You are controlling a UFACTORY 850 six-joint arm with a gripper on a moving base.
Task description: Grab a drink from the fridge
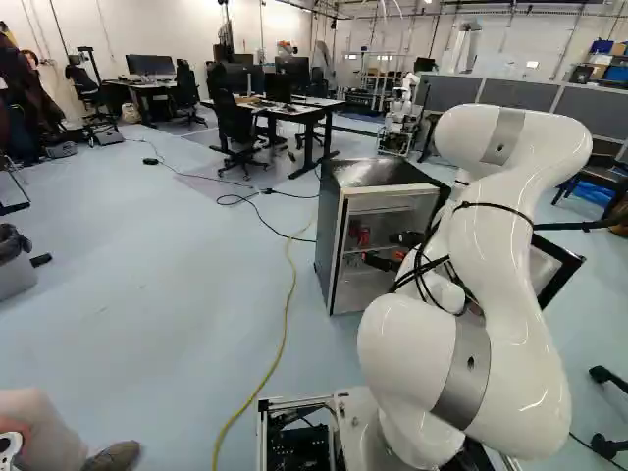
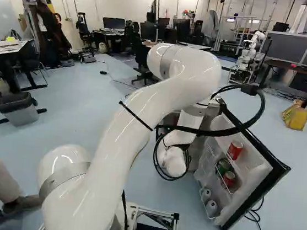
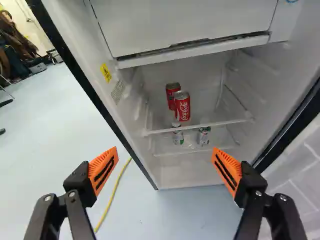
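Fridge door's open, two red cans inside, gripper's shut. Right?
Not the gripper: it's open, its two fingers standing wide apart in the wrist view. The rest is right: fridge door open, two red cans inside.

White script lettering ran across the front red can [image 3: 182,107] on the shelf [image 3: 225,122] of the fridge [image 3: 295,70]. A yellow sticker [image 3: 105,73] with a dark warning sign stood on the fridge's inner side wall, near its front edge. Just below it, a pale label [image 3: 118,92] carried lines of print too small to read. The marks on the rear red can [image 3: 171,91] were partly hidden by the front one.
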